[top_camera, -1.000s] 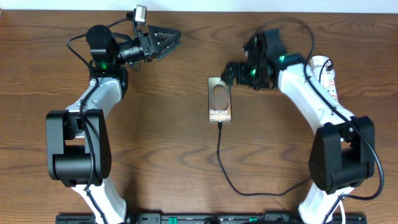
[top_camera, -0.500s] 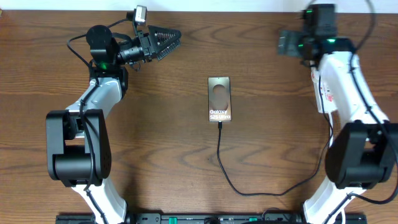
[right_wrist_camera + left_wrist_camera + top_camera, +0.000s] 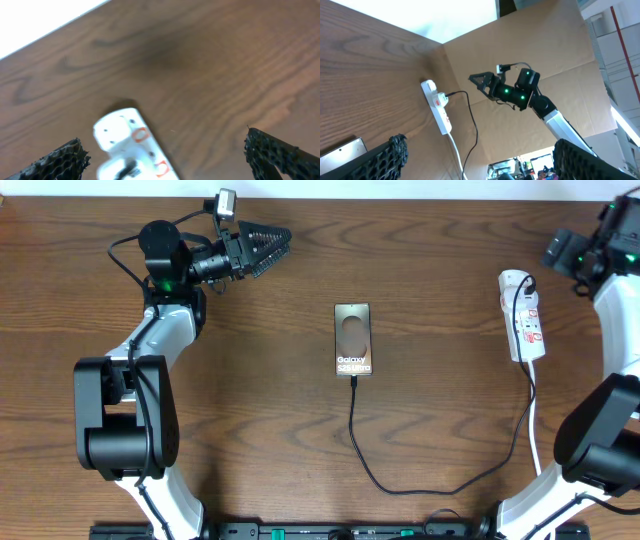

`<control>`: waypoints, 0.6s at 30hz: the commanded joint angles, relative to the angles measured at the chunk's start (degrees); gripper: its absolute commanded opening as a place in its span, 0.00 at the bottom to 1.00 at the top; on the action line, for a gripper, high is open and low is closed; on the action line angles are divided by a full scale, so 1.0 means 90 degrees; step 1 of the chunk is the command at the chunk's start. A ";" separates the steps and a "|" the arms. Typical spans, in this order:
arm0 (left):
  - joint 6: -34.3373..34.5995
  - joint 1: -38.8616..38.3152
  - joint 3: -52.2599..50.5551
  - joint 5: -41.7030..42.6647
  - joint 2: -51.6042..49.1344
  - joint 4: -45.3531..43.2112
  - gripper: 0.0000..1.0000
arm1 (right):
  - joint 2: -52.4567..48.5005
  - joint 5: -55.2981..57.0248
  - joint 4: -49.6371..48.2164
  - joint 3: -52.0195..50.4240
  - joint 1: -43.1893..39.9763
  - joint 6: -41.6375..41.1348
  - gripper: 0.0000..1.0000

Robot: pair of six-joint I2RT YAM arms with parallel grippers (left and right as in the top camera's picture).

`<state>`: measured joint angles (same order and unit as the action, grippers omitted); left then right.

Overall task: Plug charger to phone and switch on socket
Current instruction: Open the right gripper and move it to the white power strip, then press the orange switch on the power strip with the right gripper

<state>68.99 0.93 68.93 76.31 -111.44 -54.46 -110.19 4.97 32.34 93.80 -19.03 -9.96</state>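
Note:
The phone (image 3: 353,340) lies flat mid-table, "Galaxy" lettering up. The thin black charger cable (image 3: 365,465) meets the phone's near end, loops toward the front and runs right up to the white socket strip (image 3: 523,330), which has a black plug at its far end. My right gripper (image 3: 560,250) is open and empty at the far right, above and beyond the strip; the strip's end shows blurred in the right wrist view (image 3: 125,137) between the fingers (image 3: 165,147). My left gripper (image 3: 265,247) is open and empty at the back left, well clear of the phone.
The left wrist view, between its fingers (image 3: 479,145), shows the strip (image 3: 437,107), its white cord, the black cable (image 3: 470,117), my right gripper (image 3: 479,80) in the air and a corner of the phone (image 3: 342,152). The table's back edge runs just behind both grippers.
My right arm has swung from beside the phone's far end to the right and back, past the socket strip. The left arm, phone and cable have not moved.

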 commanded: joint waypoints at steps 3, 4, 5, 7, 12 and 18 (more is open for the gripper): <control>-0.0046 0.0015 0.0068 0.0022 0.0119 -0.0056 0.93 | 0.0044 0.0078 -0.0041 -0.0627 -0.0427 0.0019 0.99; -0.0046 0.0015 0.0068 0.0022 0.0119 -0.0056 0.93 | 0.0044 0.0078 -0.0097 -0.0770 -0.0488 0.0019 0.99; -0.0046 0.0015 0.0068 0.0022 0.0119 -0.0056 0.93 | 0.0044 0.0078 -0.0187 -0.0947 -0.0554 0.0019 0.99; -0.0046 0.0015 0.0068 0.0022 0.0119 -0.0056 0.93 | 0.0044 0.0078 -0.0325 -0.1256 -0.0670 0.0019 0.99; -0.0046 0.0015 0.0068 0.0022 0.0119 -0.0056 0.93 | 0.0044 0.0058 -0.0884 -0.2004 -0.0835 0.0017 0.99; -0.0046 0.0015 0.0068 0.0022 0.0119 -0.0056 0.93 | 0.0041 -0.0289 -0.1804 -0.2710 -0.0833 0.0019 0.99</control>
<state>68.99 0.93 68.93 76.34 -111.44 -54.46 -110.19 3.81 18.70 72.23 -26.35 -9.96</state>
